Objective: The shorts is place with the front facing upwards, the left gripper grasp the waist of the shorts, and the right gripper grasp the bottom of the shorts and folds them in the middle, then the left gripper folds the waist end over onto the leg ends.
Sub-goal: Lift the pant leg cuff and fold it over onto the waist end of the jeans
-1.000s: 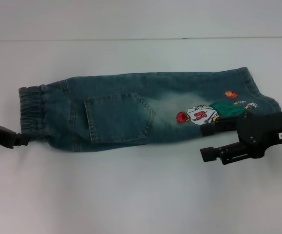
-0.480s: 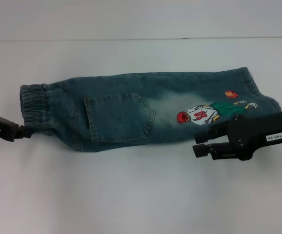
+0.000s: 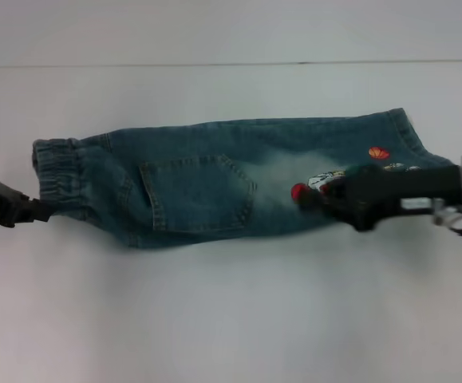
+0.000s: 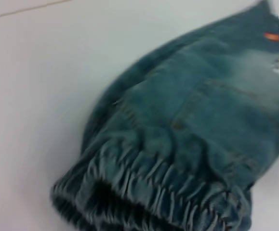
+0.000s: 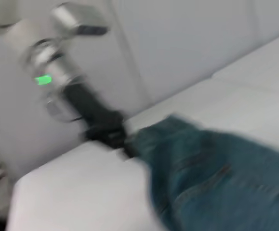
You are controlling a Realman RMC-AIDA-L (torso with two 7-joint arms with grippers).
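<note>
Shorts (image 3: 215, 179) lie already halved lengthwise mid-table, left gripper (image 3: 37, 211) pinching the waist (image 3: 55, 171) at nine o'clock, right gripper's (image 3: 314, 198) grip unclear over the legs; waist-over-hems fold remains.

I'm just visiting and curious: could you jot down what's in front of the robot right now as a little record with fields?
Garment: denim shorts lying flat, already folded lengthwise
Waist: ruffled elastic band at the robot's left end
Print: cartoon player, partly covered
Left end effector: at the waist's near corner; grip not visible
Right end effector: over the print near the leg ends
Surface: white table
</note>
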